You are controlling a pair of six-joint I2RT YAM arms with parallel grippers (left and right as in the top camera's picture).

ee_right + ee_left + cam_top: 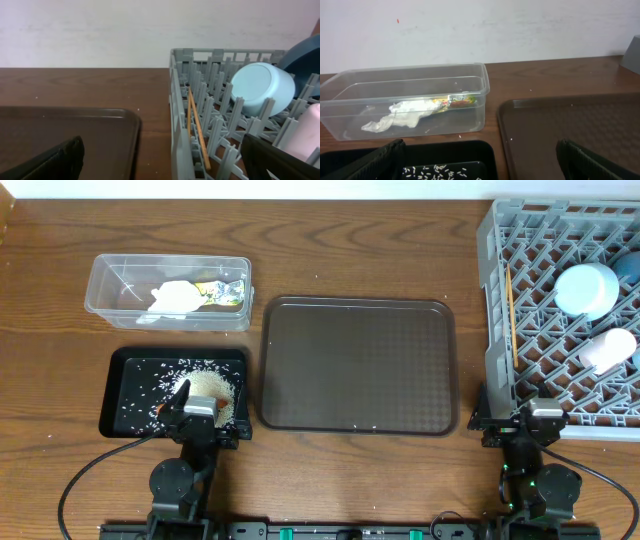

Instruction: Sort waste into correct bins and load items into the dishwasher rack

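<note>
The clear tub (pixel 168 292) (pixel 410 80) holds the crumpled white tissue (pixel 175 297) (pixel 400 112) and the snack wrapper (pixel 222 292) (pixel 457 101). Rice (pixel 205 390) (pixel 440 172) lies heaped in the black tray (pixel 130 370), with a bit of orange carrot (pixel 222 402) at the heap's edge. My left gripper (pixel 203 420) (pixel 480 170) hangs open over that tray's near right corner, holding nothing. The grey rack (pixel 500 300) (pixel 177 100) carries the chopsticks (pixel 510 300) (pixel 197 125), light-blue cup (pixel 585 288) (pixel 262 87), white cup (pixel 607 350) (pixel 307 132) and blue bowl (pixel 630 265) (pixel 305 52). My right gripper (pixel 522 420) (pixel 165 167) is open and holds nothing at the rack's near left corner.
A dark-brown serving tray (pixel 357 365) (pixel 570 120) (pixel 65 130) lies between the black tray and the rack with only a few stray grains on it. Bare wooden table runs along the back, up to a white wall.
</note>
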